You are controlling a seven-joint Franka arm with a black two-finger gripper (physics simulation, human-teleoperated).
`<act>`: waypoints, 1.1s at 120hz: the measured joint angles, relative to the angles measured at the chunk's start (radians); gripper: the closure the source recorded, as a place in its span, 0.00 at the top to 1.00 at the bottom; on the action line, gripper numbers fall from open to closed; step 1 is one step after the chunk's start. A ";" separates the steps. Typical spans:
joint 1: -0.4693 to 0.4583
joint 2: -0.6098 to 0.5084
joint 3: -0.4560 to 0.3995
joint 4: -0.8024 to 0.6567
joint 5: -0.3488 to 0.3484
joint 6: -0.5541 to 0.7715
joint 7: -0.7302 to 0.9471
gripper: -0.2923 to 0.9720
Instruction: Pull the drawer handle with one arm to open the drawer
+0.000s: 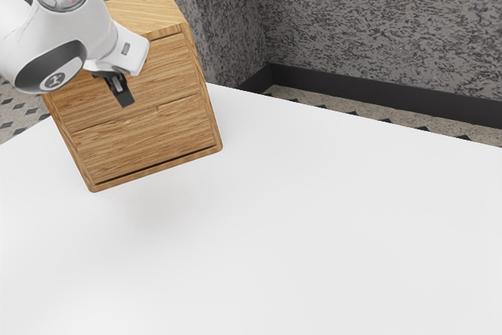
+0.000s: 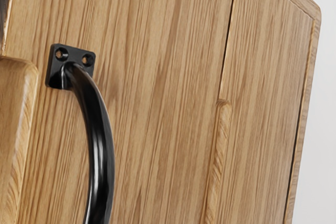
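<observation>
A small oak cabinet [image 1: 133, 107] stands at the far left of the white table, with two drawer fronts stacked on its face. The upper drawer front [image 1: 157, 76] sits about flush with the cabinet's face. My gripper [image 1: 120, 92] hangs right in front of that upper front, its black tip against the wood. In the wrist view a black arched handle [image 2: 100, 145] runs from its screwed mounting plate [image 2: 70, 64] down past my hand, very close to the camera. The seam [image 2: 227, 82] between the two drawer fronts lies beside it.
The white table [image 1: 314, 233] stretches wide toward the exterior view's right and front. Dark speckled walls [image 1: 376, 13] and a black baseboard stand behind. A patterned floor strip shows past the table's far edge.
</observation>
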 joint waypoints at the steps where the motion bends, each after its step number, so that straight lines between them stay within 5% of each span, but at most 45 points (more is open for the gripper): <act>1: -0.001 0.000 0.000 0.001 0.000 0.000 0.000 0.77; 132: -0.052 -0.025 0.062 0.001 -0.001 0.051 -0.002 0.76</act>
